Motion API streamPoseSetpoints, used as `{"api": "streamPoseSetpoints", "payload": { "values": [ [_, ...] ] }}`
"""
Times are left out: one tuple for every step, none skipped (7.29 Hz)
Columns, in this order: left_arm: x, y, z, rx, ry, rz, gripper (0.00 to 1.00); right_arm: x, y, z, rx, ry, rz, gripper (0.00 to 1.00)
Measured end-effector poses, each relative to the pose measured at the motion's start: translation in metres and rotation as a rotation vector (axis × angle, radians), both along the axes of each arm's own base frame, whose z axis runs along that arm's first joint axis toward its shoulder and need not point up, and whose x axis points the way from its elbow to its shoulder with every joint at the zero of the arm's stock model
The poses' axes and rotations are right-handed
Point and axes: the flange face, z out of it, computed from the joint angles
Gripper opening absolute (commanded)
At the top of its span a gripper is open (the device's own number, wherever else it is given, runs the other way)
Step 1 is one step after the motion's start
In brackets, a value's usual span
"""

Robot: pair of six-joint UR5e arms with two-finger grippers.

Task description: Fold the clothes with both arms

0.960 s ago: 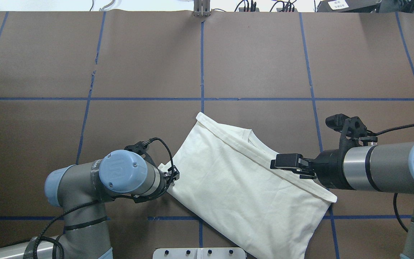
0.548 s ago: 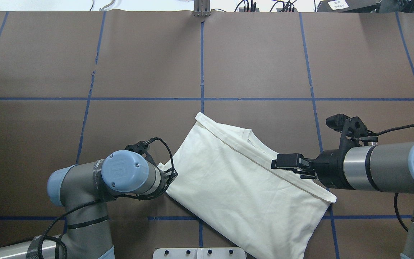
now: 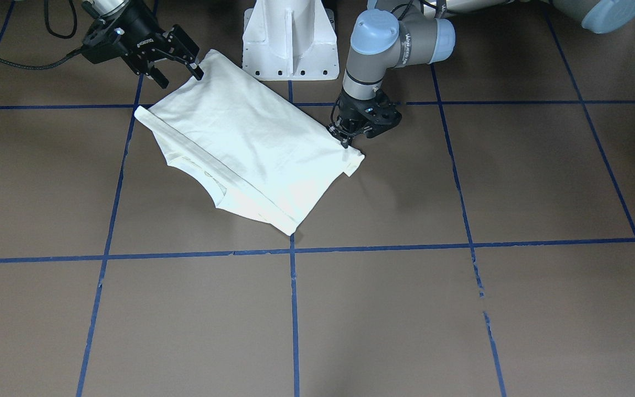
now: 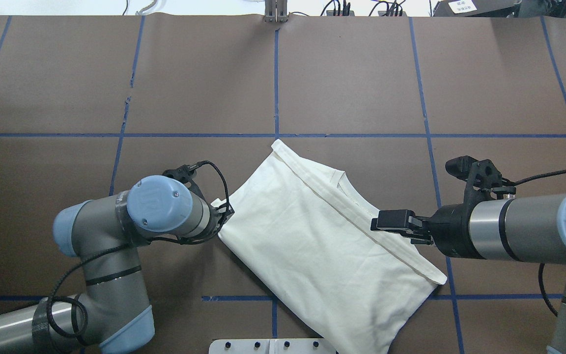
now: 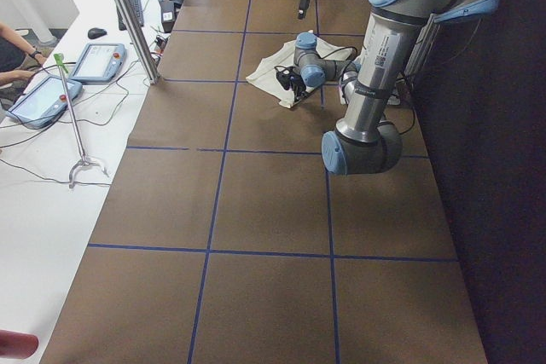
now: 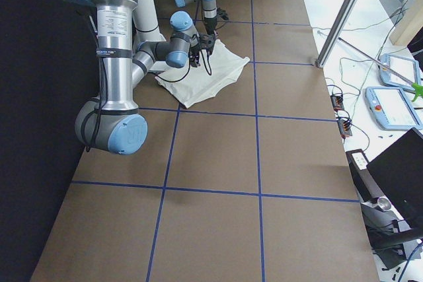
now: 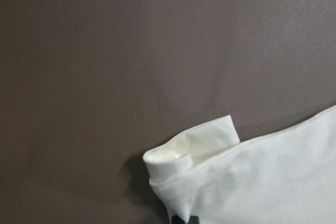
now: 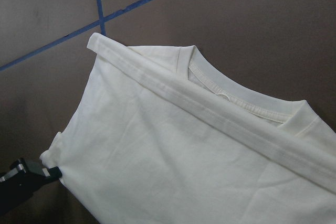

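The clothes are one cream long-sleeved shirt (image 4: 322, 246), folded into a slanted rectangle, plain side up, near the robot's edge of the table. Its collar (image 8: 236, 95) shows along one folded edge. My left gripper (image 4: 225, 216) is shut on the shirt's left corner (image 3: 350, 157), low on the table, next to a rolled sleeve cuff (image 7: 189, 148). My right gripper (image 3: 178, 76) hangs open above the shirt's right edge with nothing between its fingers. Seen from the right wrist, the shirt (image 8: 157, 156) lies spread below, with the left gripper (image 8: 26, 182) at its far corner.
The brown table cover (image 4: 361, 78) carries a grid of blue tape lines (image 4: 276, 88). A white pedestal (image 3: 287, 38) stands between the arm bases, close to the shirt's near corner. Tablets (image 5: 98, 61) and cables lie on a side bench beyond the table's end.
My left gripper moved left and away from the robot with the shirt's corner. The whole shirt slid and turned slightly with it. The right gripper stayed in place.
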Motion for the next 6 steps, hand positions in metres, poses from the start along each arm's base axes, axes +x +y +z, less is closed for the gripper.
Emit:
{"api": "streamPoseSetpoints", "payload": {
  "values": [
    [-0.015, -0.026, 0.003, 0.046, -0.015, -0.005, 0.0, 0.0, 0.0, 0.001, -0.001, 0.002, 0.0, 1.0],
    [-0.025, -0.057, 0.004, 0.084, -0.029, -0.019, 0.0, 0.0, 0.0, 0.003, -0.002, 0.006, 0.0, 1.0],
    [-0.028, -0.092, 0.001, 0.116, -0.039, -0.038, 0.0, -0.002, -0.001, 0.005, -0.004, 0.011, 0.0, 1.0],
    [-0.029, -0.129, -0.003, 0.149, -0.042, -0.06, 0.0, -0.004, -0.002, 0.007, -0.006, 0.015, 0.002, 1.0],
    [-0.03, -0.164, -0.011, 0.186, -0.037, -0.079, 0.0, -0.005, -0.003, 0.009, -0.008, 0.019, 0.004, 1.0],
    [-0.024, -0.197, -0.02, 0.22, -0.032, -0.092, 0.0, -0.005, -0.003, 0.009, -0.01, 0.019, 0.007, 1.0]
  ]
}}
